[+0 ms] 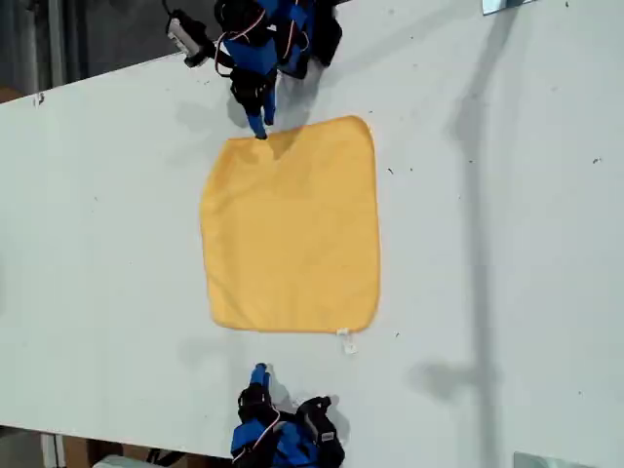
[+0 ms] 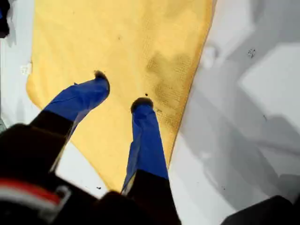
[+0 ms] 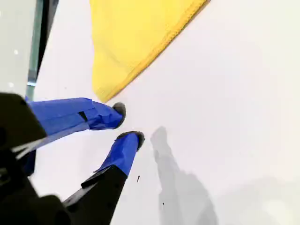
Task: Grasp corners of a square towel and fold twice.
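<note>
The yellow-orange towel (image 1: 292, 229) lies flat and unfolded on the white table (image 1: 507, 244). Its white tag (image 1: 345, 338) sticks out at the corner toward the exterior view's lower right, and shows small in the first wrist view as the tag (image 2: 25, 69). My first gripper (image 2: 121, 90) is open, its tips over the towel (image 2: 117, 37) close to an edge. In the exterior view the first gripper (image 1: 259, 125) points down at the towel's upper left corner. My second gripper (image 3: 128, 123) is slightly open, holds nothing, and sits on bare table just short of a corner of the towel (image 3: 131, 33). In the exterior view the second gripper (image 1: 259, 373) is below the towel's lower left corner.
The first arm's base (image 1: 278, 34) stands at the top of the exterior view and the second arm's base (image 1: 288, 439) at the bottom. The table's far edge (image 1: 97, 76) slants across that view's upper left. A pale object (image 1: 551, 460) lies at its lower right edge.
</note>
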You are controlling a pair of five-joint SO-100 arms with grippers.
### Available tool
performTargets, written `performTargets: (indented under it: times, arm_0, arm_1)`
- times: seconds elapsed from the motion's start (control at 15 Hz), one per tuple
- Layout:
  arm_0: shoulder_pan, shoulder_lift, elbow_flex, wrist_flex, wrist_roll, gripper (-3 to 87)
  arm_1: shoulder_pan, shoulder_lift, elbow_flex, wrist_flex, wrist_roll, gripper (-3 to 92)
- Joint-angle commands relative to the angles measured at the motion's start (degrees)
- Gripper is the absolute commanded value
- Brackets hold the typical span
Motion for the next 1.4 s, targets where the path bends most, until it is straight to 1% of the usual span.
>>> performTargets:
  times: [0.0, 0.07, 0.13, 0.2, 0.27, 0.33, 0.4, 0.47, 0.53, 0.6, 0.67, 0.73, 0.8, 0.87, 0.93, 1.0, 1.2, 1.27, 1.33]
  arm_0:
    - [16.26, 0.09, -2.72, -4.39, -9.93, 5.1]
    - [9.32, 0.09, -3.96, -2.02, -5.01, 0.9]
    - [0.79, 0.09, -4.22, -2.11, 0.88, 2.3]
    - [-4.75, 0.09, -4.57, -2.11, 2.37, 3.5]
    - [-5.1, 0.09, -4.13, -1.67, 0.18, 8.4]
    - [-3.43, 0.09, -3.87, -0.18, -3.87, 10.4]
    - [0.09, 0.09, -4.39, 0.09, -5.01, 12.6]
    - [1.41, 0.09, -4.66, -0.18, -4.83, 13.8]
    - [5.98, 0.18, -4.66, -1.93, -3.87, 16.3]
    - [13.1, 0.26, -1.76, -9.4, -4.04, 16.5]
    - [16.17, 0.09, 0.09, -16.0, -3.16, 15.9]
    - [15.73, 0.09, 0.18, -15.47, -3.43, 15.7]
    - [15.29, 0.09, 0.26, -15.03, -4.04, 15.5]
    - [14.77, 0.09, 0.26, -14.33, -4.48, 15.2]
    - [14.59, 0.09, 0.26, -13.89, -4.57, 14.8]
    - [14.5, 0.09, 0.26, -13.71, -4.83, 14.6]
    - [14.59, 0.09, 0.26, -13.62, -4.83, 14.6]
    - [14.59, 0.09, 0.26, -13.62, -4.66, 14.6]
    - [14.68, 0.09, 0.26, -13.71, -4.66, 14.7]
  arm_1:
    - [-3.34, -0.26, -1.76, 0.53, -2.29, 13.8]
    - [-0.53, -0.35, -1.23, -0.09, -1.93, 7.6]
    - [2.99, -0.35, -1.49, -0.26, -1.85, 5.0]
    - [9.05, -0.53, -0.62, -1.49, -6.42, 6.2]
    - [11.34, -0.62, -0.88, -2.2, -17.31, 7.9]
    - [10.81, -0.62, -1.32, -1.85, -18.98, 8.3]
    - [8.7, -0.62, -1.41, -1.76, -18.63, 7.9]
    - [6.5, -0.62, -1.05, -2.46, -17.75, 8.0]
    - [1.32, -0.62, 0.53, -9.93, -21.8, 16.9]
    - [-1.85, -5.89, 0.09, -17.31, -23.2, 18.9]
    - [-2.64, -21.8, -7.29, -19.42, -26.28, 21.5]
    - [-5.1, -42.1, -17.84, -19.86, -30.76, 22.8]
    - [-11.25, -56.6, -27.07, -19.42, -32.43, 23.5]
    - [-16.52, -63.81, -32.08, -17.84, -32.7, 24.5]
    - [-20.3, -66.27, -33.57, -14.59, -32.26, 24.8]
    - [-24.17, -65.74, -33.05, -10.9, -29.62, 24.8]
    - [-39.64, -63.98, -30.5, -3.6, -16.35, 25.7]
    - [-43.86, -61.52, -29.36, -3.34, -12.74, 25.8]
    - [-47.99, -59.41, -27.95, -5.45, -9.49, 25.9]
